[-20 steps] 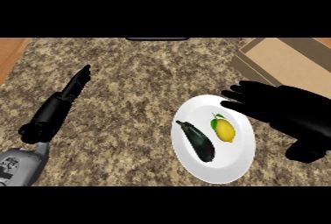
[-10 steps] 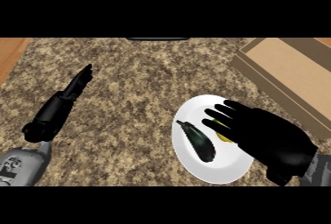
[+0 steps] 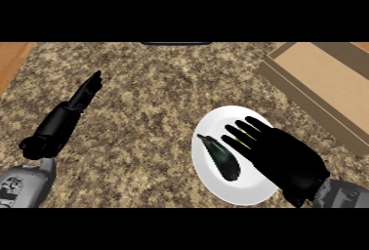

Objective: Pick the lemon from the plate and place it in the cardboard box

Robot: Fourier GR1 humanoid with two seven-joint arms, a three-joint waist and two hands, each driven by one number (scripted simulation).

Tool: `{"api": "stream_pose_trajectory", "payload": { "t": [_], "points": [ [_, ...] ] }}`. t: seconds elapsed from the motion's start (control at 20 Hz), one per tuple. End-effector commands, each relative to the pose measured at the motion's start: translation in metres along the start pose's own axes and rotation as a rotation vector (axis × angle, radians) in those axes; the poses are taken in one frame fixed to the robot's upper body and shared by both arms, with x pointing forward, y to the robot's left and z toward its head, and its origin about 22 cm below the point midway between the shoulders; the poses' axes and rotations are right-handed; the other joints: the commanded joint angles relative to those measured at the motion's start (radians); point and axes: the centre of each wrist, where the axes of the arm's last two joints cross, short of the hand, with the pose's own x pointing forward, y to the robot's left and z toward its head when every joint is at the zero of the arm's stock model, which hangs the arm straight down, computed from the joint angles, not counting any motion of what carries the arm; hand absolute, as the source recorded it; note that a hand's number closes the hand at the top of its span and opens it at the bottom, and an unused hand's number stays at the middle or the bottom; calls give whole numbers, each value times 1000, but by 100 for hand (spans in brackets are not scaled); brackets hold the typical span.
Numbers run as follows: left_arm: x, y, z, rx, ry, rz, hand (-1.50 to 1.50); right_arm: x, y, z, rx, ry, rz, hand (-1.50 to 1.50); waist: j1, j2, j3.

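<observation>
A white plate [image 3: 216, 185] lies on the counter at lower right. On its left half rests a dark eggplant [image 3: 221, 158]. My right hand [image 3: 281, 154] is spread flat over the plate's right half, fingers straight and pointing up-left. It covers the lemon [image 3: 247, 142], of which only a yellow sliver shows between the fingers. The cardboard box [image 3: 324, 83] stands open at upper right, away from the hand. My left hand [image 3: 78, 102] stays at the left with fingers straight, holding nothing.
The speckled granite counter [image 3: 151, 97] fills the view. A wooden strip [image 3: 10, 58] runs along the upper left edge. A dark object [image 3: 176, 43] sits at the counter's far edge.
My right hand has come down and leftward from beside the plate onto it, and now hides the lemon that lay in plain sight a second ago. The left arm shifted only slightly.
</observation>
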Motion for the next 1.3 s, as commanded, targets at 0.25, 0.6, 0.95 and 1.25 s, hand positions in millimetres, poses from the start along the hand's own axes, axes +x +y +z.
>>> {"api": "stream_pose_trajectory", "payload": {
  "t": [0.25, 0.6, 0.95, 1.25],
  "points": [
    [-9, -1, -6, 15, 9, -7, 0, 2, 10, -19, -16, 40, 37, -150, -1, 0, 0],
    [-7, -1, 5, 10, 18, 5, 0, -11, 38, -34, 13, 61, 73, -150, 1, 0, 0],
    [-3, -13, 18, 4, 4, 18, 0, -29, 35, -41, 48, 41, 11, -150, 3, -1, 0],
    [-11, 3, 4, -3, 10, -2, 0, -30, 45, -66, 62, 91, 70, -150, 1, 1, 0]
  ]
}}
